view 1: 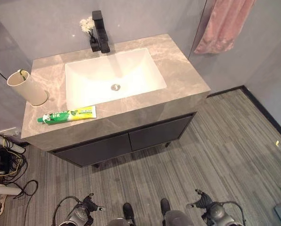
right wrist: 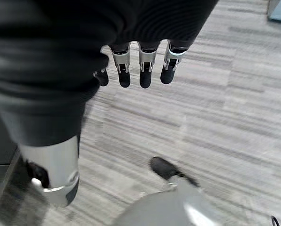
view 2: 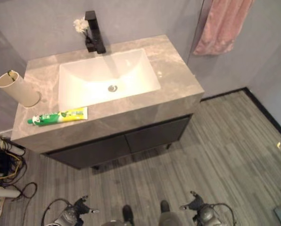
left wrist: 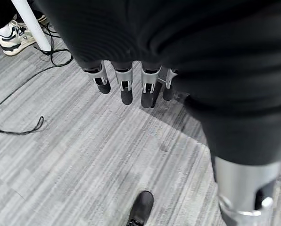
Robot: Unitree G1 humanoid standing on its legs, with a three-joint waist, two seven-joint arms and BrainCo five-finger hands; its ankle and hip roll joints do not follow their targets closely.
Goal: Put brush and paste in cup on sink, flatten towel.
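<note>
A green and yellow toothpaste tube (view 1: 67,114) lies on the grey marble counter (view 1: 178,70), at its front left. Behind it, at the counter's left edge, a beige cup (view 1: 27,87) stands upright, with something green at its rim that may be the brush. A pink towel (view 1: 224,24) hangs bunched on the wall at the back right. My left hand (view 1: 77,216) and right hand (view 1: 215,212) hang low over the floor, well in front of the cabinet. Both are open and hold nothing, their fingers (left wrist: 125,87) (right wrist: 145,70) straight.
A white basin (view 1: 113,75) is set in the counter, with a black faucet (view 1: 100,32) and a small white flower (view 1: 87,24) behind it. Dark cabinet doors (view 1: 131,139) sit below. White poles, cables and a sneaker (left wrist: 11,35) crowd the floor at the left.
</note>
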